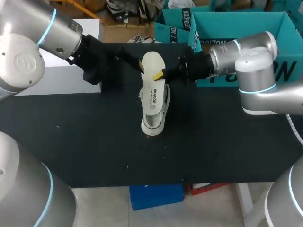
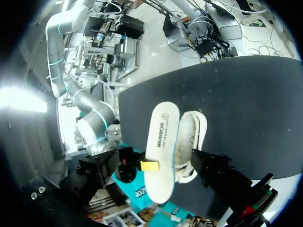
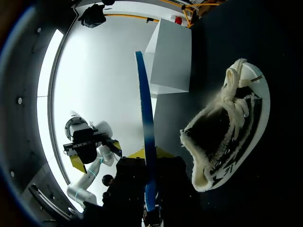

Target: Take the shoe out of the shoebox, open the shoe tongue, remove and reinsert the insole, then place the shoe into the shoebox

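Right tool (image 1: pixel 161 74) pinches the white insole (image 1: pixel 152 78) by its side, above the shoe (image 1: pixel 154 118) at mid-bench. Both lie lengthwise from far edge to near edge, the insole's heel nearest. Left tool (image 1: pixel 137 63) gapes open beside the insole's far end.

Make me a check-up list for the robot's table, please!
Surface: black table, a few pale specks.
Job's things: white lace-up shoe lying on the table; white foam insole held above it; teal cardboard shoebox at far right.
Clutter: white box at far left.
Grippers: right gripper shut on the insole; left gripper by the insole's far end, open.
Cables: nothing seen on the table.
Surroundings: nobody reaching in.
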Robot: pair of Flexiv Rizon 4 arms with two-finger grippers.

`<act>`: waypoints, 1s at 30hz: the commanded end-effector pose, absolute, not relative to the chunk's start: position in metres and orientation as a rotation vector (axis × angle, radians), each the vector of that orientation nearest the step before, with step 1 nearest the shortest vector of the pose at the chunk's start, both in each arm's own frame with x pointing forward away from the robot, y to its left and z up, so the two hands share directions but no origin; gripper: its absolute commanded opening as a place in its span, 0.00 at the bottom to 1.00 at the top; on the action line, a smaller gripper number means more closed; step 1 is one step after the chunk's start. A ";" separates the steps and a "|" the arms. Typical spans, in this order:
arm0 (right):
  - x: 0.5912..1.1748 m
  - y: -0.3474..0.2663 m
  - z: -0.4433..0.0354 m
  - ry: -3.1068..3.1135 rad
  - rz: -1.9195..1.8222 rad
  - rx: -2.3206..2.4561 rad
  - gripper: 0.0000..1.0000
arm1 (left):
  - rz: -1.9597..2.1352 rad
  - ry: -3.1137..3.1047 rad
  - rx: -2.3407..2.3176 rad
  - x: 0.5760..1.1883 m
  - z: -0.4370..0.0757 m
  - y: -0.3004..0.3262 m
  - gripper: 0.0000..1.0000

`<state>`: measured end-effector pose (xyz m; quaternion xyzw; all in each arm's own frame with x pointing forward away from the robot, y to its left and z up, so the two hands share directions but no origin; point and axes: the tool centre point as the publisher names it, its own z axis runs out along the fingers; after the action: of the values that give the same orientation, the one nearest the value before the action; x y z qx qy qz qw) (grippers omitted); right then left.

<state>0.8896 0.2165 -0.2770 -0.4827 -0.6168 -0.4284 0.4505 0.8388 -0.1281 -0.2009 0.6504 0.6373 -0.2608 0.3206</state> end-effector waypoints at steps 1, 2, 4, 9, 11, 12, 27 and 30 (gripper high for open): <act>0.890 0.218 -0.278 -1.524 -1.061 -1.195 0.00 | -0.691 1.660 1.696 0.837 -0.204 -0.127 1.00; 0.890 0.218 -0.278 -1.524 -1.061 -1.195 0.00 | -0.691 1.660 1.696 0.837 -0.204 -0.127 1.00; 0.890 0.218 -0.278 -1.524 -1.061 -1.195 0.00 | -0.691 1.660 1.696 0.837 -0.204 -0.127 1.00; 0.890 0.218 -0.278 -1.524 -1.061 -1.195 0.00 | -0.768 1.657 1.579 0.838 -0.211 -0.120 1.00; 0.890 0.218 -0.278 -1.524 -1.061 -1.195 0.00 | -0.814 1.651 1.494 0.840 -0.215 -0.115 1.00; 0.890 0.218 -0.278 -1.524 -1.061 -1.195 0.00 | -0.808 1.655 1.458 0.842 -0.218 -0.112 1.00; 0.890 0.218 -0.278 -1.524 -1.061 -1.195 0.00 | -0.944 1.409 1.208 0.849 -0.224 -0.106 1.00; 0.890 0.218 -0.278 -1.524 -1.061 -1.195 0.00 | -0.938 1.387 1.197 0.852 -0.231 -0.111 1.00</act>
<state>0.8896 0.2165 -0.2770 -0.4827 -0.6169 -0.4284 0.4505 0.8508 -0.1043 -0.2218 0.5200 0.5976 -0.3744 0.4820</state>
